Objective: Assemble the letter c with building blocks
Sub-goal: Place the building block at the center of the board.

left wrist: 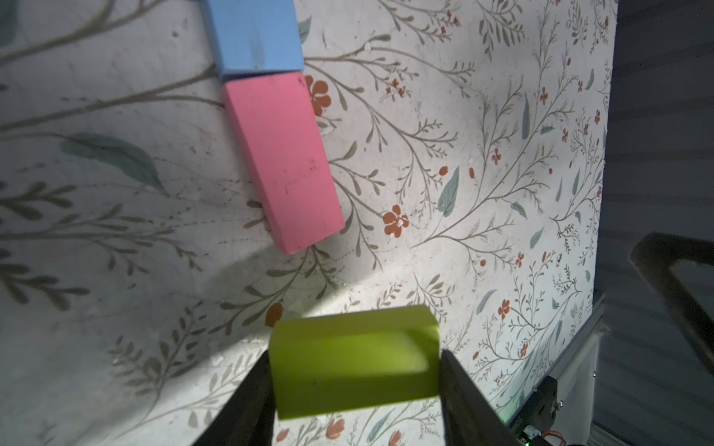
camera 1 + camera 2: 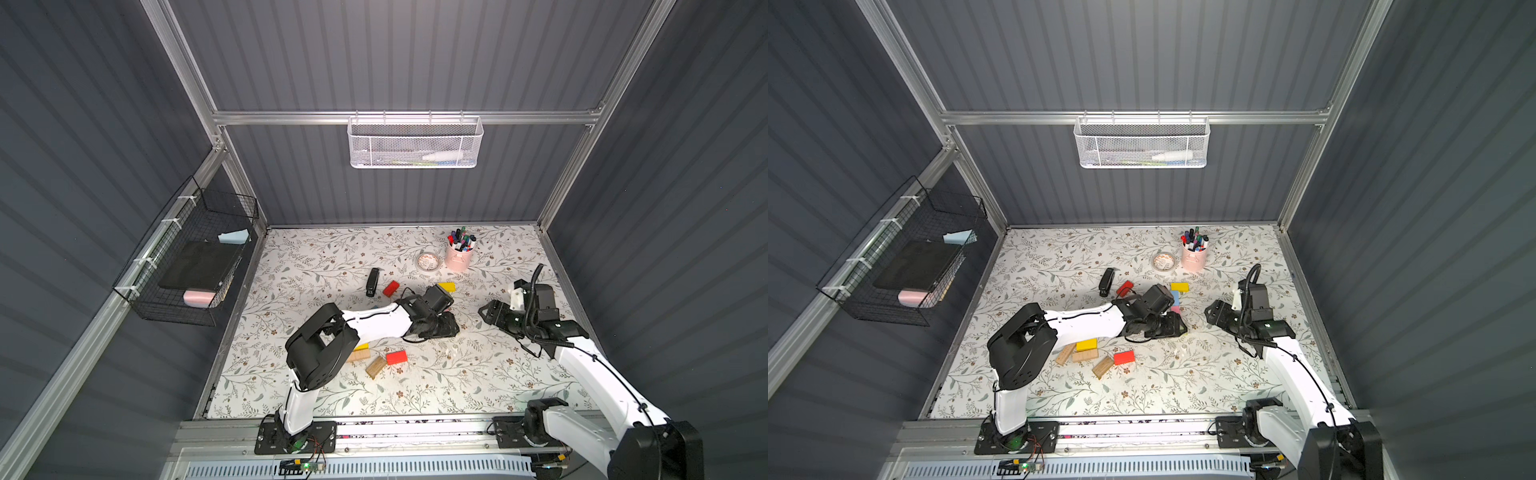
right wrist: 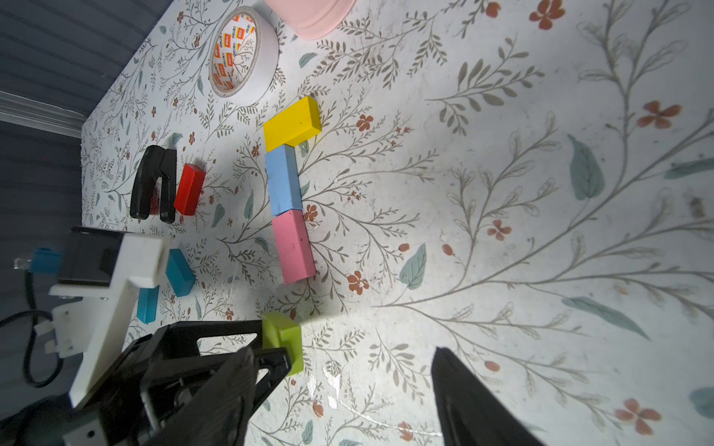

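Note:
In the left wrist view my left gripper (image 1: 353, 361) is shut on a lime green block (image 1: 353, 347), held just above the mat. Beyond it a pink block (image 1: 284, 162) and a light blue block (image 1: 255, 34) lie end to end. The right wrist view shows that column: yellow block (image 3: 292, 123), blue block (image 3: 284, 179), pink block (image 3: 293, 247), with the green block (image 3: 284, 340) close past the pink end. My right gripper (image 3: 342, 370) is open and holds nothing, to the right of the column. In a top view the left gripper (image 2: 1181, 328) sits below the pink block (image 2: 1176, 309).
A black stapler (image 3: 152, 181) lies beside a red block (image 3: 189, 189), with two teal blocks (image 3: 179, 272) nearby. A tape roll (image 2: 429, 262) and pen cup (image 2: 458, 253) stand at the back. Red (image 2: 1124, 357), yellow (image 2: 1086, 344) and wooden blocks (image 2: 1103, 367) lie near the front.

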Action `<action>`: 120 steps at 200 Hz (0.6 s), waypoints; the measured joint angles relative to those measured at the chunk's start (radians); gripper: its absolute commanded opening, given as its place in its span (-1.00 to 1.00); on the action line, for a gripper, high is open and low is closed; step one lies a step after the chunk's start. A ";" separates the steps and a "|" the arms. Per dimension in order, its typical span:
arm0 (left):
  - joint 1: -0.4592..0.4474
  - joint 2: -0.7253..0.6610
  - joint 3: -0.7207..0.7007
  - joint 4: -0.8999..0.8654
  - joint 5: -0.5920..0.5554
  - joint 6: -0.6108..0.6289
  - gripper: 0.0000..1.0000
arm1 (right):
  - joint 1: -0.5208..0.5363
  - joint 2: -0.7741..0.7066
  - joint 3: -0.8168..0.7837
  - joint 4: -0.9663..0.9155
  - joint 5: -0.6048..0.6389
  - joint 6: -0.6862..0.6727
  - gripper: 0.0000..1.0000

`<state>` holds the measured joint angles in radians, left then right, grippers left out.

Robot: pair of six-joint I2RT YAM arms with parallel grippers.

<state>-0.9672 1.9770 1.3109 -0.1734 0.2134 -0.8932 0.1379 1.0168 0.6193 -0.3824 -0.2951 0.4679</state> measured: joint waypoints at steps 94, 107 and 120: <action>-0.002 0.026 0.007 0.023 0.021 -0.006 0.09 | -0.003 -0.003 -0.003 0.000 0.000 0.000 0.49; -0.002 0.029 0.007 0.023 0.021 -0.006 0.10 | -0.003 -0.003 -0.003 0.000 0.000 0.000 0.49; -0.002 0.030 0.008 0.023 0.021 -0.006 0.12 | -0.003 -0.003 -0.003 0.000 0.000 0.000 0.48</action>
<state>-0.9691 2.0068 1.3186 -0.1509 0.2340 -0.8993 0.1352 1.0142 0.6167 -0.3824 -0.2947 0.4683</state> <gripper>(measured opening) 0.556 0.743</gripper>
